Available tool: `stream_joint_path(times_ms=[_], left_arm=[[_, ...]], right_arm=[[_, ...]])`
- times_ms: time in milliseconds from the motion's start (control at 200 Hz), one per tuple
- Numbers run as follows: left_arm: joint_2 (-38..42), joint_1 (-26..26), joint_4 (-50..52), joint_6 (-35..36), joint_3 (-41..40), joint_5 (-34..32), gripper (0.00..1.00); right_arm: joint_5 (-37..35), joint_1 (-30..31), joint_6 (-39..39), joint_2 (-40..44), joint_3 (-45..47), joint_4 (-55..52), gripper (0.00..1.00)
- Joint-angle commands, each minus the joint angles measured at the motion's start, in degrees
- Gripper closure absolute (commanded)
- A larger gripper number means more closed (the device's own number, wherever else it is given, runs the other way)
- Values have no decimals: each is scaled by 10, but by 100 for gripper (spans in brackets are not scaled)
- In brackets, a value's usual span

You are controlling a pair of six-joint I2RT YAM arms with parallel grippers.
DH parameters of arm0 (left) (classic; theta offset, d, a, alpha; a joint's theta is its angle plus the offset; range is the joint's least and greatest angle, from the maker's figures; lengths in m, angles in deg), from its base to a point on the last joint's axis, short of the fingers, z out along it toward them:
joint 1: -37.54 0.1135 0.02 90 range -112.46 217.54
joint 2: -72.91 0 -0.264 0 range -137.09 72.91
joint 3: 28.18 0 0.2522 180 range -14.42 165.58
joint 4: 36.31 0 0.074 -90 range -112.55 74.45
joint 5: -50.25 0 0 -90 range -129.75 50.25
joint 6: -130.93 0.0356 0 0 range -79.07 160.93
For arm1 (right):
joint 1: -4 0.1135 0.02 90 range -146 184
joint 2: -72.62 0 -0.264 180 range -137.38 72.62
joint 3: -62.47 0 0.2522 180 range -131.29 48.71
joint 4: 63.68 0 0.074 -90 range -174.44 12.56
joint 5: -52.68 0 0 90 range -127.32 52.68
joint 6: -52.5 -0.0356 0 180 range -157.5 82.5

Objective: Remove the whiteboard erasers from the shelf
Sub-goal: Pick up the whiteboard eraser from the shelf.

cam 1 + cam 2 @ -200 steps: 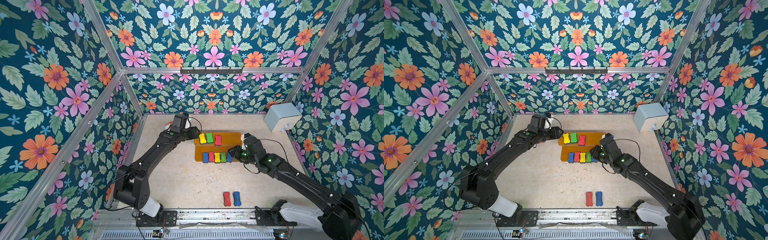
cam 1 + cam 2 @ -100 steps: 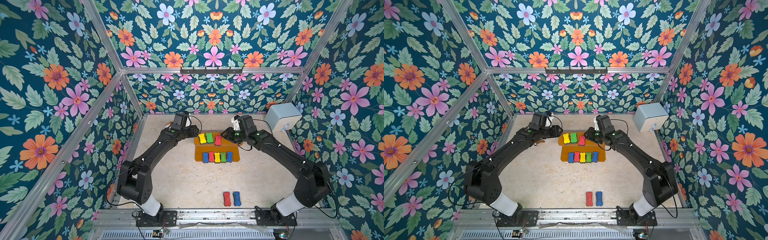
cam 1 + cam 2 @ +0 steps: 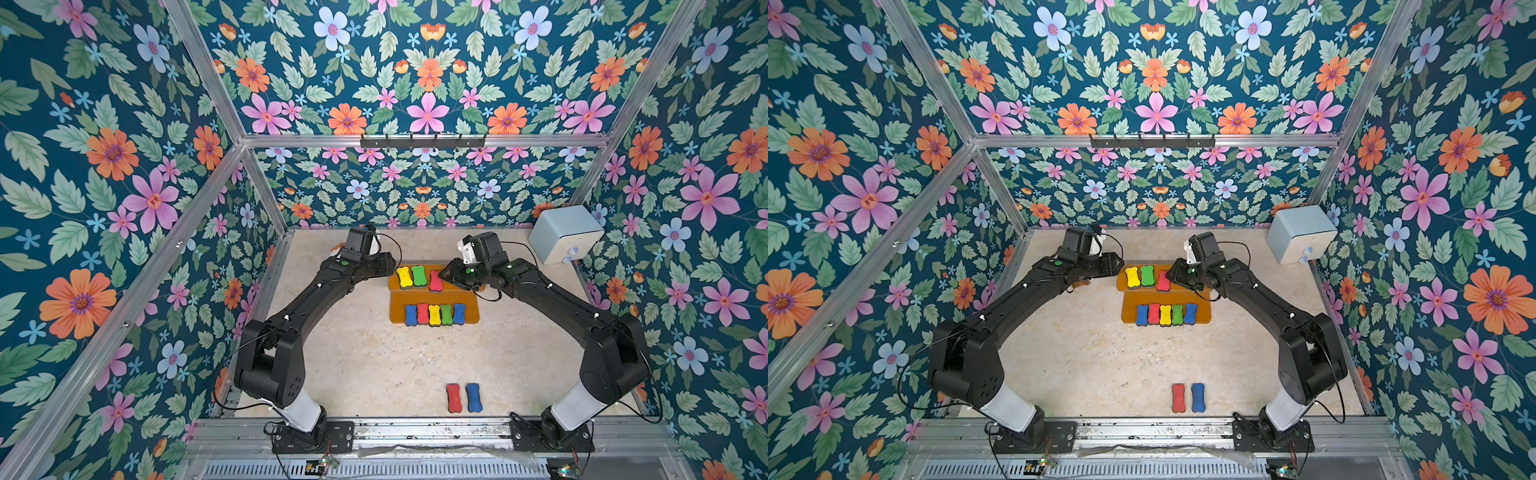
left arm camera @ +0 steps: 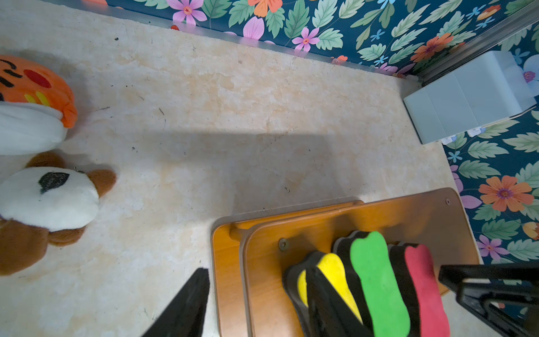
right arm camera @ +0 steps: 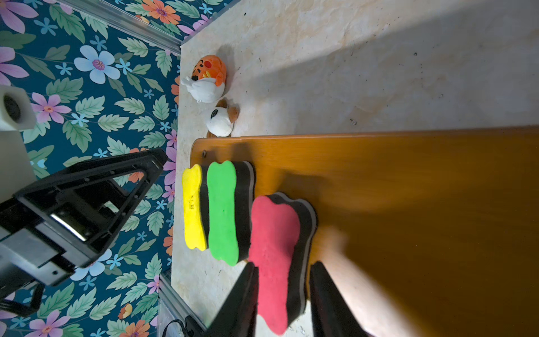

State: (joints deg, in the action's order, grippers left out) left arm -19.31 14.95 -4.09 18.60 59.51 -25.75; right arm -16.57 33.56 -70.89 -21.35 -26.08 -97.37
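Observation:
The shelf (image 3: 432, 297) stands at mid-back of the table. Its upper board (image 5: 408, 189) carries a yellow eraser (image 3: 404, 277), a green eraser (image 3: 418, 276) and a red eraser (image 3: 435, 281). Several more erasers (image 3: 434, 314) line the lower board. A red eraser (image 3: 453, 397) and a blue eraser (image 3: 473, 397) lie on the table near the front. My right gripper (image 5: 284, 264) straddles the upper red eraser (image 5: 274, 233), one finger against its foam and a sliver of gap at the other. My left gripper (image 4: 258, 271) is open, one finger over the yellow eraser (image 4: 335, 271), the other beside the shelf.
A pale blue box (image 3: 565, 239) sits in the back right corner. Behind the left arm, two plush toys lie by the left wall, an orange and white one (image 4: 32, 87) and a brown and white one (image 4: 46, 198). Flowered walls enclose three sides.
My right arm has swung from the right end of the lower board up to the upper board and now straddles the red eraser. The left arm has hardly moved.

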Motion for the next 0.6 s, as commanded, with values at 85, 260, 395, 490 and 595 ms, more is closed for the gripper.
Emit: stream_joint_path(times_ms=[85, 260, 395, 490, 595], left_arm=[[1, 2, -2, 5, -2, 7, 42], [2, 2, -2, 5, -2, 7, 42], [1, 3, -2, 5, -3, 7, 42], [1, 4, -3, 6, -4, 7, 42], [1, 6, -3, 5, -4, 7, 42]], right_arm=[[10, 0, -3, -2, 8, 9, 65], [14, 1, -4, -4, 14, 16, 68], [15, 0, -5, -5, 19, 20, 72], [15, 1, -6, -4, 21, 23, 74], [15, 0, -8, -5, 24, 27, 77]])
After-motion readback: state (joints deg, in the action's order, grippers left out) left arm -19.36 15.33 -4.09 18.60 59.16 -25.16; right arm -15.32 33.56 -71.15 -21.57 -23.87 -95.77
